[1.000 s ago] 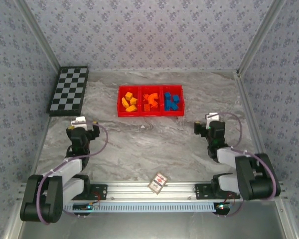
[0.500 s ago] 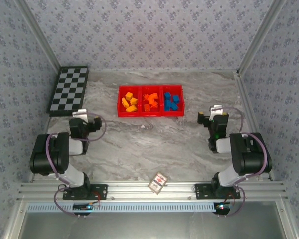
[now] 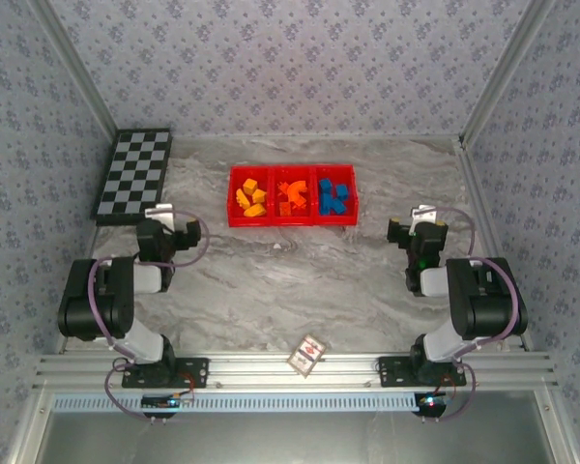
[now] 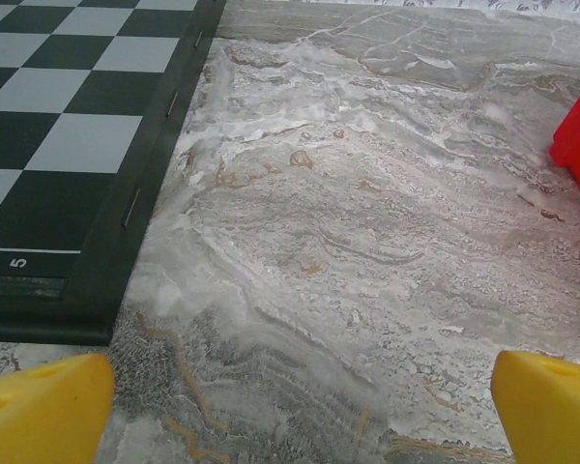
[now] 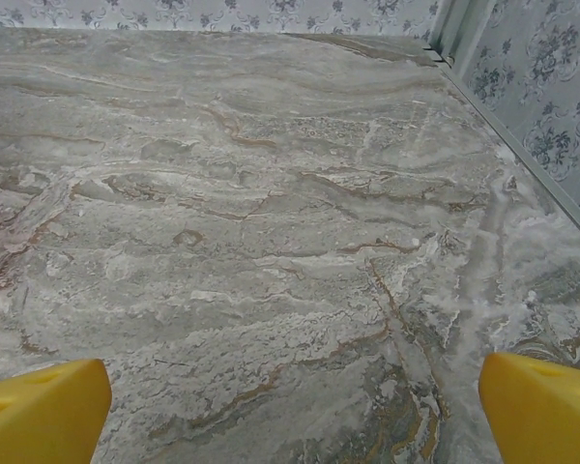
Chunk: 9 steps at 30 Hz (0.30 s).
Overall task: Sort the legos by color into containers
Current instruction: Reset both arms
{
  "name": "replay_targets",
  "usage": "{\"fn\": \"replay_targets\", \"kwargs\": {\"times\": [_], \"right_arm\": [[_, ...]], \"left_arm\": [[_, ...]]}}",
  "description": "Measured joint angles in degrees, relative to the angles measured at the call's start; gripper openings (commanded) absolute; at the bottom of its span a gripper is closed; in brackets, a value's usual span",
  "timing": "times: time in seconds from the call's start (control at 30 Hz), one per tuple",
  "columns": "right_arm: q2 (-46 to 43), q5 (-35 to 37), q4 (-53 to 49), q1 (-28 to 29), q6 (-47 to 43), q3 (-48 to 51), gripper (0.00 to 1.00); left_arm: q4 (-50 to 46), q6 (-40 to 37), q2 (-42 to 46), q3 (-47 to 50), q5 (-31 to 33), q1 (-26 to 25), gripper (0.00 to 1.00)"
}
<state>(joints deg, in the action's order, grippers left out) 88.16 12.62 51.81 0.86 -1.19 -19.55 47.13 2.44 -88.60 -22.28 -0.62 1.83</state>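
1. a long, shallow red tray (image 3: 292, 224) lies flat toward the far middle of the grey marbled table (image 3: 300, 280). its long side runs left to right, and two dividers split it into three square compartments.
2. the left compartment (image 3: 237, 176) holds a loose heap of yellow-orange legos (image 3: 250, 198). the middle compartment (image 3: 300, 175) holds red-orange legos (image 3: 290, 197), which are hard to tell from the red floor. the right compartment (image 3: 346, 217) holds blue legos (image 3: 334, 196). every brick i can make out lies inside the tray, one colour to a compartment.
3. the left gripper (image 3: 167, 230) sits low over the table, nearer than the tray's left end, between it and the checkerboard (image 3: 133, 175), and touches neither. its jaws stand wide with nothing held. in the left wrist view the yellow fingertips (image 4: 43, 406) sit at the two lower corners with bare marble between them.
4. the right gripper (image 3: 420, 224) sits to the right of the tray and a little nearer, well apart from it. its jaws stand wide and hold nothing. in the right wrist view its yellow fingertips (image 5: 39, 411) frame bare marble, facing the far right corner of the enclosure.
5. the checkerboard lies flat at the far left. in the left wrist view its dark frame runs up the left side, and a corner of the tray shows at the right edge.
6. a small patterned card (image 3: 307, 354) lies at the near edge, touching the aluminium rail (image 3: 251, 367), between the two arm bases.
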Motion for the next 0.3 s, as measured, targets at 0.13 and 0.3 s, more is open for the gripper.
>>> {"fn": "replay_targets", "kwargs": {"times": [0.13, 0.3], "right_arm": [[0.0, -0.2, -0.3, -0.1, 0.2, -0.2, 1.00], [0.0, -3.1, -1.1, -0.6, 0.1, -0.8, 1.00]], "left_arm": [[-0.6, -0.1, 0.0, -0.2, 0.3, -0.1, 1.00], [-0.7, -0.1, 0.0, -0.2, 0.5, -0.1, 1.00]]}}
